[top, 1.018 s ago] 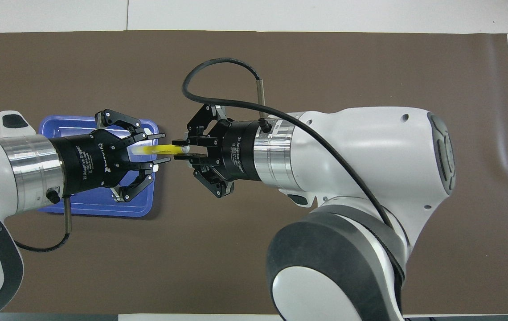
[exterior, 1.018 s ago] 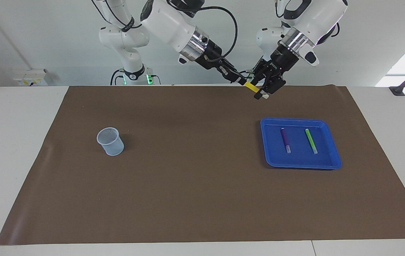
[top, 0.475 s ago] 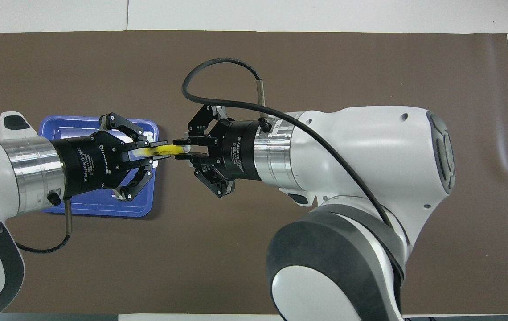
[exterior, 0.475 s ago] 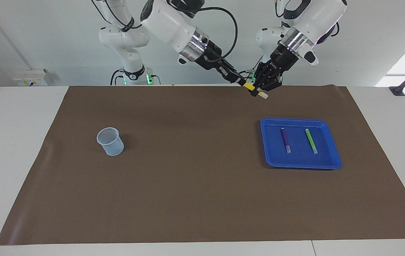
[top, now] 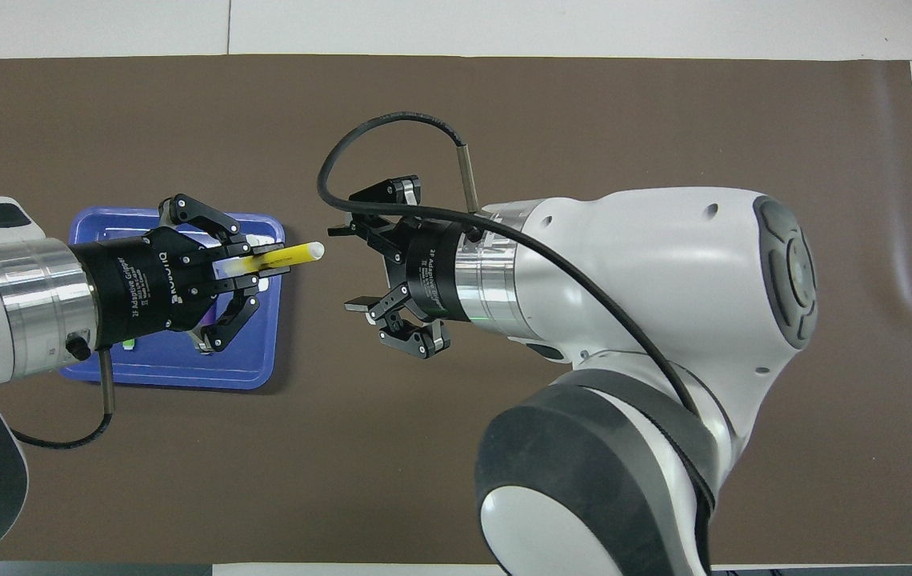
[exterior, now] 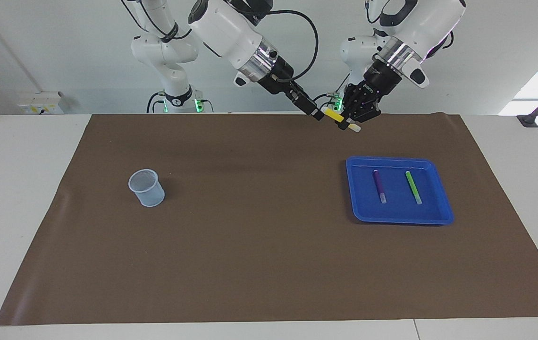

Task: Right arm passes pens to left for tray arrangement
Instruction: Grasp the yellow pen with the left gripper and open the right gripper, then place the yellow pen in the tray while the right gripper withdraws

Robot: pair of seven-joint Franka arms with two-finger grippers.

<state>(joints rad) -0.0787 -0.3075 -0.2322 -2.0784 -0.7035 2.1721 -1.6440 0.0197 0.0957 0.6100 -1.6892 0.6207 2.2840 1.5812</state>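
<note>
**Item: yellow pen (exterior: 333,114), third of the pens.** Carried in the air at upper centre-right of the facing frame, above the mat's top edge. Slanted, pale end lowest in that frame. In the overhead frame, at centre-left, yellow end poking out past the tray's edge.

**Left gripper (exterior: 347,124).** Fingertips closed on the yellow pen's barrel, links splayed to the sides. Over the mat, above the tray in the facing frame.

**Right gripper (exterior: 316,114).** Jaws spread wide, nothing between them. Just beside the pen's free end, not touching. A clear gap visible in the overhead frame.

**Tray (exterior: 350,163).** Blue, lower right-of-centre in the facing frame, flat on the brown mat (exterior: 250,245). Holding the purple pen (exterior: 379,185) and the green pen (exterior: 413,187), side by side, roughly parallel, well apart. Bare floor between the purple pen and the rim on the frame's left side.

**Cup (exterior: 146,188).** Pale, translucent, left of centre in the facing frame. No part in this step.

**Step in hand, as judged:** handover finished, placing due.

**Handling notes:**
- Back the right arm straight away along the pen's axis, jaws kept wide, to avoid knocking the tip.
- Carry the pen over the bare strip beside the purple one.
- Turn the wrist to match the lie of the other two.
- Lower until the barrel nearly touches the floor before opening, since a round barrel probably rolls if dropped.
- Lift straight up afterwards.
</note>
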